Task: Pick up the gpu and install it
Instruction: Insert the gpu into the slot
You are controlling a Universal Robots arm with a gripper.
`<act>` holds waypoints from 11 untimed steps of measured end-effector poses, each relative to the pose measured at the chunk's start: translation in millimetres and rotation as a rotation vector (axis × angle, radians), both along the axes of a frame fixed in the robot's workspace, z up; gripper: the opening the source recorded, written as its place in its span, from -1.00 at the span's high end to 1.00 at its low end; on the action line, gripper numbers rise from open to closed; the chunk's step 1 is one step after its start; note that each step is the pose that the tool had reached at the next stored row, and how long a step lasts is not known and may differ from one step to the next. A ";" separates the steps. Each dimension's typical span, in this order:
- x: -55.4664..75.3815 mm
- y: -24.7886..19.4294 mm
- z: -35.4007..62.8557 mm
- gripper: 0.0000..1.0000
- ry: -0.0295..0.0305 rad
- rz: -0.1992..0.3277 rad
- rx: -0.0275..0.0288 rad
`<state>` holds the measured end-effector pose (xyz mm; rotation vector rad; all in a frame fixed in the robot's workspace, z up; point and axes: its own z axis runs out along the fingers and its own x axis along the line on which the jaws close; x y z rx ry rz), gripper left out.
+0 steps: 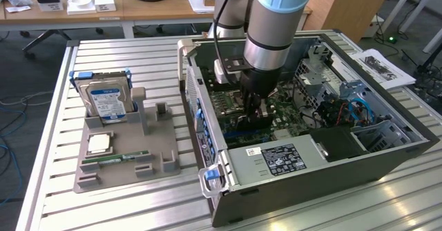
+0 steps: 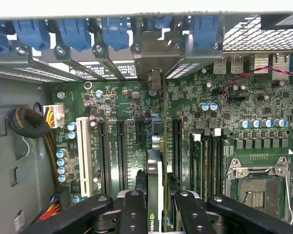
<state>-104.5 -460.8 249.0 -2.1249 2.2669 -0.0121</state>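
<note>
The gpu (image 2: 156, 195) stands edge-on over the motherboard (image 2: 127, 146) inside the computer case (image 1: 332, 163), clamped between the fingers of the pincer (image 2: 158, 214).

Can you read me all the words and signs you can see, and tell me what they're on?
"nVIDIA" logo, only partly legible: on the edge of the gpu standing between the fingers of the gripper.
Hard drive blue-white label: too small to read.
Power supply black sticker: too small to read.
Motherboard white markings: too blurred to read.
Printed sheet beside the case: too small to read.
</note>
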 end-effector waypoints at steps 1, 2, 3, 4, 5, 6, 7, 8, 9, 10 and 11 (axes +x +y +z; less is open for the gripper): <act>0.0 0.0 -0.3 0.47 -0.0002 0.000 0.0003; 0.0 0.0 -0.3 0.47 -0.0001 0.000 0.0000; 0.0 0.0 -0.5 0.47 -0.0001 0.000 -0.0001; 0.0 0.0 -0.6 0.47 0.0000 0.000 -0.0003; 0.0 0.0 -0.6 0.47 0.0000 0.000 -0.0003; 0.0 0.0 -0.6 0.47 0.0000 0.000 -0.0003; 0.0 -0.1 -0.7 0.47 0.0000 0.000 -0.0002; -0.1 0.0 -0.8 0.47 -0.0001 0.000 -0.0002; -0.4 0.0 -0.8 0.47 -0.0002 0.000 0.0000; -0.9 0.1 -1.6 0.47 -0.0013 0.000 0.0017; -1.4 0.2 -1.5 0.47 -0.0012 0.000 0.0014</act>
